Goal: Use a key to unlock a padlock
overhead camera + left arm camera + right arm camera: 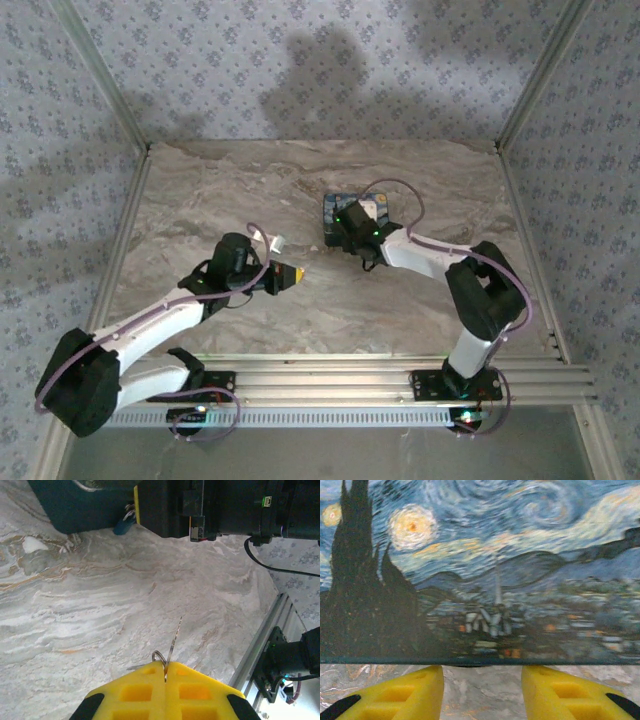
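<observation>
A box printed with dark blue, light-blue and yellow swirls lies at the back of the table. In the left wrist view a small blue piece with metal loops hangs at the side of the box; it looks like the padlock. The key is a thin metal blade on a ring. My left gripper is shut on it, with the blade pointing toward the box. That left gripper hovers mid-table, well short of the box. My right gripper is open, its yellow fingers at the edge of the box.
The right arm's black wrist sits against the box. A grooved metal rail runs along the table's near edge, and patterned walls close in the back and sides. A small white piece is mounted on the left arm's wrist.
</observation>
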You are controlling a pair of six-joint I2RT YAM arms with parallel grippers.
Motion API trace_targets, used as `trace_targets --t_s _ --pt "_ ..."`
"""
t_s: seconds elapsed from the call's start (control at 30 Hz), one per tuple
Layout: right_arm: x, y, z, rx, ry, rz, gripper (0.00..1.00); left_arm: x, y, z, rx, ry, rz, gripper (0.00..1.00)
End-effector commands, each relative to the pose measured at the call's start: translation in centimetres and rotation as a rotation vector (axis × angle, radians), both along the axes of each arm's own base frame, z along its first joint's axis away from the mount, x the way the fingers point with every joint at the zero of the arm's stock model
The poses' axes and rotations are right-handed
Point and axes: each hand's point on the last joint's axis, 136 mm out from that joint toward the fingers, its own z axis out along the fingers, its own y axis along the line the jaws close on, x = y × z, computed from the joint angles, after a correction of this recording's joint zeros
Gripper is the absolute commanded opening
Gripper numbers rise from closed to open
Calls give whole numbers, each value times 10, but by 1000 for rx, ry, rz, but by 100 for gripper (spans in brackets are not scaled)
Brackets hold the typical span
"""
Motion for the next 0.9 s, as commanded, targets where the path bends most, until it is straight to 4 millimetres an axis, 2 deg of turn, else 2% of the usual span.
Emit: trace_targets --t_s 0.0,0.33,0.73,0.8,0.87 --pt "14 10 6 16 -39 -19 45 -1 1 3 -2 -22 -16 0" --pt "22 18 -9 10 -13 -23 45 -5 12 6 10 -43 1 0" --pt "27 10 -32 -15 34 -51 42 -8 18 8 17 -54 5 0" --pt "36 16 -23 3 11 -54 42 -8 18 9 16 -58 6 0" --pt "38 16 -25 0 11 -54 41 -9 19 8 19 -56 4 0"
